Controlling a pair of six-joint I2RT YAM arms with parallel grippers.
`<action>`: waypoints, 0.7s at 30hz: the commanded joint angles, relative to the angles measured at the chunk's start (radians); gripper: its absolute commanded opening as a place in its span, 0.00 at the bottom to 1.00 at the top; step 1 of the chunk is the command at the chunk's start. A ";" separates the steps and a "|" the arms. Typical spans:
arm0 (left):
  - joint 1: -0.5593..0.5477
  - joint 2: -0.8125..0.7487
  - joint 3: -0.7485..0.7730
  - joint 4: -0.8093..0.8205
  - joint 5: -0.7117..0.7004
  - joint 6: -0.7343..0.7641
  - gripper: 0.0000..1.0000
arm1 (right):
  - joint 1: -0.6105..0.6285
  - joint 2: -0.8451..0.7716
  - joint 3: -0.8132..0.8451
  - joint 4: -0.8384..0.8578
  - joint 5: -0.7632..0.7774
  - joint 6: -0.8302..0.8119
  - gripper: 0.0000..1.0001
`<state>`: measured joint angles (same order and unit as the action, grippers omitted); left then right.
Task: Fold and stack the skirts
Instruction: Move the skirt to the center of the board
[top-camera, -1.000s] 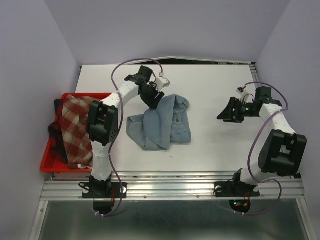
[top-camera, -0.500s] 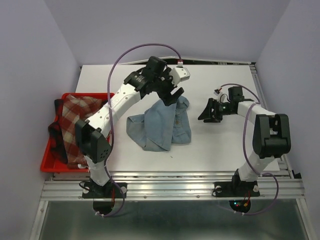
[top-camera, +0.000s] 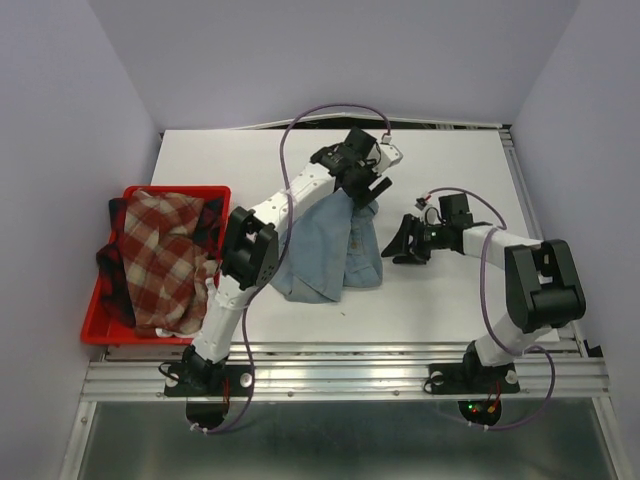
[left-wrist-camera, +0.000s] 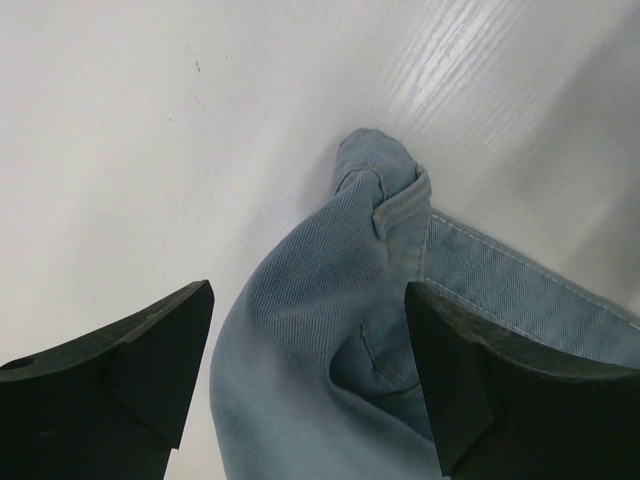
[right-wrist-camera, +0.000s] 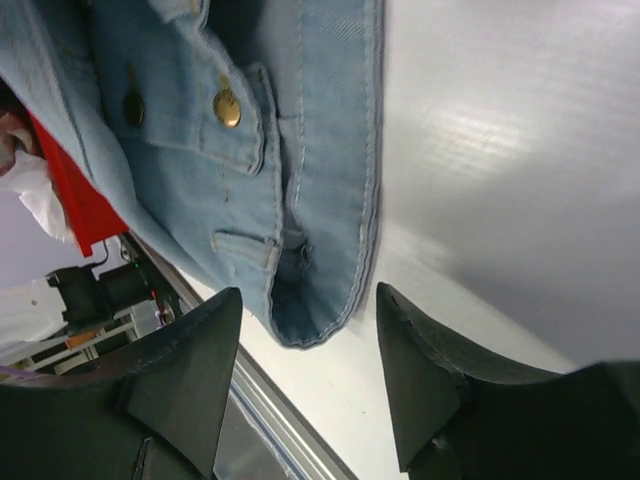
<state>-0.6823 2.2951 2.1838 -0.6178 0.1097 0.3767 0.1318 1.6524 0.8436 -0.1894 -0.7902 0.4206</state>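
Your left claw (left-wrist-camera: 308, 295) hangs spread over the crumpled blue denim skirt (top-camera: 330, 255) at frame centre; your right claw (right-wrist-camera: 308, 292), also spread, sits beside its right edge. Pinching several bunched layers could spoil the fold.

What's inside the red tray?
A crumpled red and cream check skirt fills the red tray. Darker cloth peeks out at its left edge. It is mostly covered, so I cannot tell what it is. The tray's floor is hidden too.
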 joint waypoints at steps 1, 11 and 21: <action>-0.013 0.026 0.087 -0.017 -0.109 0.027 0.87 | 0.058 -0.092 -0.064 0.154 -0.043 0.040 0.62; 0.093 0.044 0.016 -0.046 -0.004 -0.059 0.35 | 0.288 -0.037 -0.064 0.254 0.176 -0.092 0.63; 0.225 0.014 -0.038 -0.042 0.277 -0.117 0.00 | 0.304 0.141 0.086 0.061 0.310 -0.197 0.14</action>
<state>-0.4709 2.3604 2.1578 -0.6521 0.2543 0.2798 0.4339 1.7576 0.8604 -0.0284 -0.5869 0.3012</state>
